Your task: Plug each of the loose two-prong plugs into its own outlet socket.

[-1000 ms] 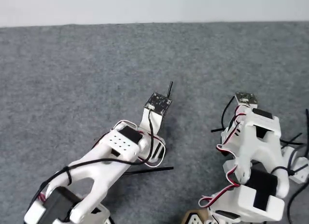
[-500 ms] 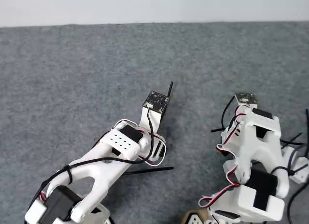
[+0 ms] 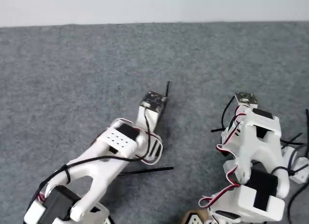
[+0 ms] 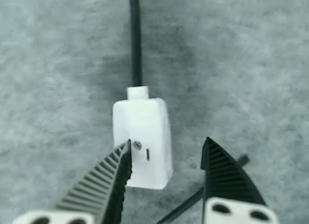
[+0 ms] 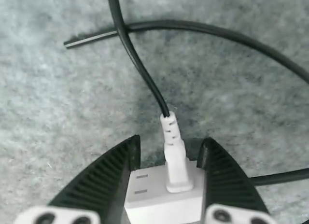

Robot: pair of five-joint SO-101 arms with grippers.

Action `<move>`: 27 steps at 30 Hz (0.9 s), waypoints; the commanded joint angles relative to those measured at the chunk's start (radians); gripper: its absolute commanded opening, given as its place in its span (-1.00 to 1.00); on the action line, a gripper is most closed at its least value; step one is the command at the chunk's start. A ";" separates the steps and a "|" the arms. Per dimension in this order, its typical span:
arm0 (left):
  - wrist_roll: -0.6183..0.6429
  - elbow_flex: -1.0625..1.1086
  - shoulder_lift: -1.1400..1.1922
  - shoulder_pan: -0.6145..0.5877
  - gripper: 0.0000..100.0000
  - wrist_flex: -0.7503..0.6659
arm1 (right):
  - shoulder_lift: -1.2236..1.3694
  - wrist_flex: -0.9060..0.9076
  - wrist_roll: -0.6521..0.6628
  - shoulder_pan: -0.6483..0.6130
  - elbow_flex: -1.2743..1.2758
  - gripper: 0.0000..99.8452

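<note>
A grey, felt-like table covering (image 3: 72,79) was seen spread across the whole high view. Along its 12 o'clock edge ran a pale, plain wall strip (image 3: 154,7). At about 5 o'clock, a small tan object (image 3: 193,218) with dark markings was cut off by the frame edge.

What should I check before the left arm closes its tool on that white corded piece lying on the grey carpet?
1. Left tool open: ok.
2. White corded outlet block centred in the tool: not ok; it sits to one side, with one finger overlapping its edge.
3. Which way the block's contact side faces: cannot tell.
4. Black cord leading straight away from the tool, free of it: ok.
5. Outlet block at the right tool, with a seated plug in it: ok.
6. Free slots on that block uncovered: ok.
</note>
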 commanded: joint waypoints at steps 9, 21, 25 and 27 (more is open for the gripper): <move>-0.152 0.008 -0.005 -0.186 -0.55 0.018 | -0.013 -0.005 -0.009 0.013 -0.006 -0.62; -0.267 -0.068 -0.014 -0.393 -0.56 0.008 | -0.013 -0.010 -0.009 0.013 -0.006 -0.62; -0.299 -0.070 -0.014 -0.430 -0.56 0.009 | -0.013 -0.010 -0.009 0.010 -0.006 -0.62; -0.310 -0.070 -0.015 -0.442 -0.56 0.009 | -0.013 -0.010 -0.009 0.008 -0.006 -0.62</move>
